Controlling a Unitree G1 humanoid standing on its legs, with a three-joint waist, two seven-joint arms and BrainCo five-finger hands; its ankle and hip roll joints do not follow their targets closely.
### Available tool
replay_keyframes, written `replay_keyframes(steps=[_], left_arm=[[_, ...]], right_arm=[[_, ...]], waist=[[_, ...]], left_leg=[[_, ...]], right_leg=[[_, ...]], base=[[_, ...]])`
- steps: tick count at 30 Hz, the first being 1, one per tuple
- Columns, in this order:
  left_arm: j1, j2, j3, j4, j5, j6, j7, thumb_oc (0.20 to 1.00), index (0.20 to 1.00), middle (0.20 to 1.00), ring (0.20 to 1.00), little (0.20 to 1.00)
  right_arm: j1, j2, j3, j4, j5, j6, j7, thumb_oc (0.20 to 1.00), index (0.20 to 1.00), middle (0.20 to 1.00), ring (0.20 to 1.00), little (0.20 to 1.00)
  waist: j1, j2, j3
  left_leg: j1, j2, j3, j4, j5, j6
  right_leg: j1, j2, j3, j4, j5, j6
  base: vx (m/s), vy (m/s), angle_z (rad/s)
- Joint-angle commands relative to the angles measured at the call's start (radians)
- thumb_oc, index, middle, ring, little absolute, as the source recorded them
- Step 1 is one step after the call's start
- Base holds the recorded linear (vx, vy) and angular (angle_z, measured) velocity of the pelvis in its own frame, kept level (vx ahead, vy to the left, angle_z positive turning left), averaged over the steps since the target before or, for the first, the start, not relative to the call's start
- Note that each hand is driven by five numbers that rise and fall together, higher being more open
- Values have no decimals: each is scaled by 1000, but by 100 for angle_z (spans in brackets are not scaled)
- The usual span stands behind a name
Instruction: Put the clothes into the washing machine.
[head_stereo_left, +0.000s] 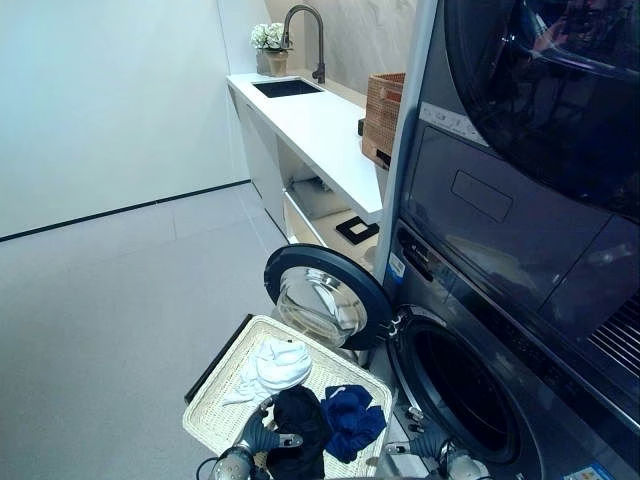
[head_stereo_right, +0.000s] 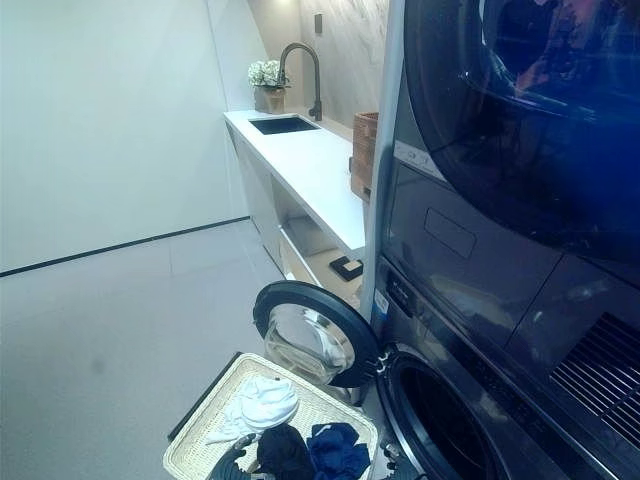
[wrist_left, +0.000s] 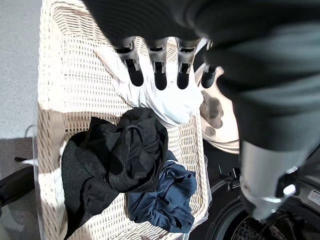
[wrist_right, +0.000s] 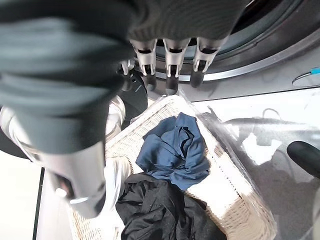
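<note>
Both hands hover with fingers straight, holding nothing: left hand (wrist_left: 160, 65), right hand (wrist_right: 170, 65). Below, 3 soft, light garments lie in the wicker basket (head_stereo_left: 215, 405): black garment (wrist_left: 117, 160), blue garment (wrist_right: 175, 152), white garment (head_stereo_left: 272, 367). Likely best pinched at a bunched fold. Beyond, the washing machine (head_stereo_left: 465, 395) stands open.

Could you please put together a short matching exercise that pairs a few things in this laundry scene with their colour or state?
Things:
1. Garment at the far end of the basket
2. Garment in the middle of the basket
3. Garment nearest the washing machine
4. Washing machine door

Descriptions:
A. Blue
B. Swung open
C. White
D. Black

Pairs: 1-C, 2-D, 3-A, 4-B. All three garments lie in the wicker basket, and both hands, left and right, hover above it holding nothing.
</note>
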Motion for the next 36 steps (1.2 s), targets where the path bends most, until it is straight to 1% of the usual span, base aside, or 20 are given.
replay_keyframes(steps=[1,3,4,7,9,12,14,19,21,22,25,27,30,31,32,34,35,36], left_arm=[[-84,-25,10,38,19,-36,80,1000,1000,1000,1000,1000],[-84,-22,15,33,-26,-52,83,1000,1000,1000,1000,1000],[-84,-22,21,27,-30,-46,80,1000,1000,1000,1000,1000],[-81,-26,21,33,3,-32,63,1000,1000,1000,1000,1000],[-76,-30,16,43,34,-35,77,1000,1000,1000,1000,1000],[-76,-31,11,45,45,-27,96,1000,1000,1000,1000,1000],[-79,-31,9,46,40,-20,91,1000,1000,1000,1000,1000],[-91,-34,8,52,35,9,133,1000,1000,1000,1000,1000],[-93,-34,9,52,29,7,150,1000,1000,1000,1000,1000],[-94,-37,12,55,32,6,181,1000,1000,1000,1000,1000],[-104,-31,9,46,37,2,203,1000,1000,1000,1000,1000],[-120,-24,14,26,47,-3,284,1000,1000,1000,1000,1000],[-130,-12,22,8,74,14,356,1000,1000,1000,1000,1000],[-151,3,21,0,102,14,420,1000,1000,1000,1000,1000],[-161,8,19,-1,112,14,442,1000,1000,1000,1000,1000],[-208,31,17,-17,159,29,525,1000,1000,1000,1000,1000],[-218,36,17,-18,162,32,537,1000,1000,1000,1000,1000],[-279,57,20,-39,165,58,590,1000,1000,1000,1000,1000]], right_arm=[[-56,11,16,-16,26,-54,-12,1000,1000,1000,1000,1000],[-55,11,23,-13,33,-50,-13,1000,1000,1000,1000,1000],[-54,10,22,-13,38,-49,-14,1000,1000,1000,1000,1000],[-53,14,14,0,38,-55,-19,1000,1000,1000,1000,1000],[-51,19,10,10,35,-51,-22,1000,1000,1000,1000,1000],[-48,21,9,15,35,-50,-26,1000,1000,1000,1000,1000],[-46,21,9,17,34,-53,-28,1000,1000,1000,1000,1000],[-52,20,13,14,42,-56,-41,1000,1000,1000,1000,1000],[-54,20,11,12,46,-57,-47,1000,1000,1000,1000,1000],[-55,18,8,12,56,-63,-49,1000,1000,1000,1000,1000],[-56,15,13,-3,67,-66,-58,1000,1000,1000,1000,1000],[-66,7,19,-22,74,-77,-73,1000,1000,1000,1000,1000],[-77,-8,25,-56,87,-82,-74,1000,1000,1000,1000,1000],[-97,-23,30,-84,89,-98,-71,1000,1000,1000,1000,1000],[-104,-28,33,-93,89,-104,-70,1000,1000,1000,1000,1000],[-134,-43,44,-122,112,-127,-73,1000,1000,1000,1000,1000],[-142,-45,45,-126,116,-129,-73,1000,1000,1000,1000,1000],[-184,-58,53,-155,136,-138,-86,1000,1000,1000,1000,1000]], waist=[[0,-17,44],[2,-20,45],[5,-21,46],[9,-23,42],[10,-25,37],[9,-26,34],[9,-27,34],[8,-30,42],[8,-30,45],[9,-31,53],[11,-33,65],[11,-29,86],[13,-29,110],[14,-26,153],[15,-24,167],[15,-18,222],[15,-17,231],[11,-15,284]], left_leg=[[31,-101,-28,22,-53,103],[32,-101,-31,16,-51,102],[32,-102,-33,13,-51,102],[33,-100,-40,2,-45,100],[32,-100,-42,1,-43,98],[31,-100,-40,1,-43,96],[28,-100,-40,1,-42,96],[20,-100,-37,1,-39,97],[17,-100,-37,1,-37,96],[12,-98,-34,1,-36,95],[-7,-93,-32,1,-28,89],[-24,-88,-25,1,-20,88],[-49,-89,-13,27,-18,89],[-96,-88,-10,70,-16,89],[-110,-88,-11,79,-14,89],[-156,-89,-14,100,-6,88],[-164,-89,-13,104,-6,88],[-236,-90,-5,143,4,81]], right_leg=[[-32,21,72,77,16,-13],[-29,22,72,67,20,-14],[-27,22,69,61,22,-14],[-21,23,66,46,31,-12],[-18,24,66,36,37,-11],[-17,25,67,31,38,-10],[-20,26,69,31,39,-10],[-28,28,72,28,42,-11],[-31,29,75,27,45,-10],[-33,28,73,20,51,-9],[-45,25,67,9,65,-4],[-72,22,63,26,65,-4],[-103,17,57,70,52,-10],[-149,10,43,127,40,-12],[-166,8,39,147,36,-12],[-227,8,29,203,20,-13],[-238,8,28,211,18,-13],[-311,4,21,258,13,-15]], base=[[0,0,0],[0,0,0],[0,0,0],[0,0,0],[0,0,0],[0,0,0],[0,0,0],[0,0,0],[0,0,0],[0,0,0],[-14,-10,0],[-20,-9,-1],[-45,17,-1],[-167,57,-2],[-244,75,-1],[-177,60,-1],[-247,82,-3],[-195,61,-3]])
